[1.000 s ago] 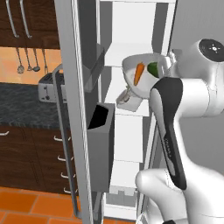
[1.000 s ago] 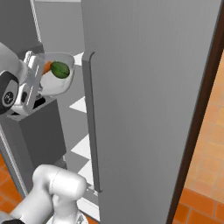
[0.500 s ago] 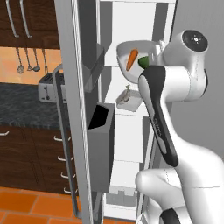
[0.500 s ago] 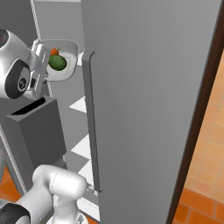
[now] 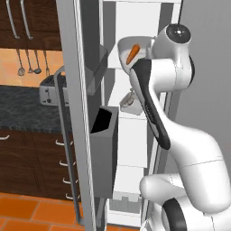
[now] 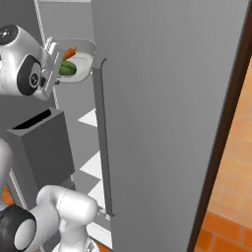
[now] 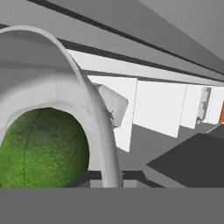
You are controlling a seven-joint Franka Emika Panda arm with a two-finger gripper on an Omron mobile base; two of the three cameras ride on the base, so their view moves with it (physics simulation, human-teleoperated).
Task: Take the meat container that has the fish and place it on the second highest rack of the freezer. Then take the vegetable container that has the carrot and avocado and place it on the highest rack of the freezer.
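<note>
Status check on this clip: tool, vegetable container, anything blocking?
Tool shut on vegetable container rim. Carrot and avocado aboard, container raised at top of freezer. Fish container already on a rack below. Nothing seen blocking.

Carrot (image 5: 131, 53), avocado (image 6: 67, 68) in raised tray (image 6: 84, 55)

The white arm covers the right end of the raised white vegetable container (image 5: 127, 50), so from the left base view only the tapered orange carrot (image 5: 132, 53) shows in it. In the hand view the rounded dark green avocado (image 7: 41, 148) is cut off along its bottom and left (the container's curved rim (image 7: 94, 113) also runs out of frame). The second white tray on the shelf below (image 5: 129, 103) is mostly in view, only its right edge behind the forearm, its contents too small to tell. The jaws' grip point lies behind the rim.
</note>
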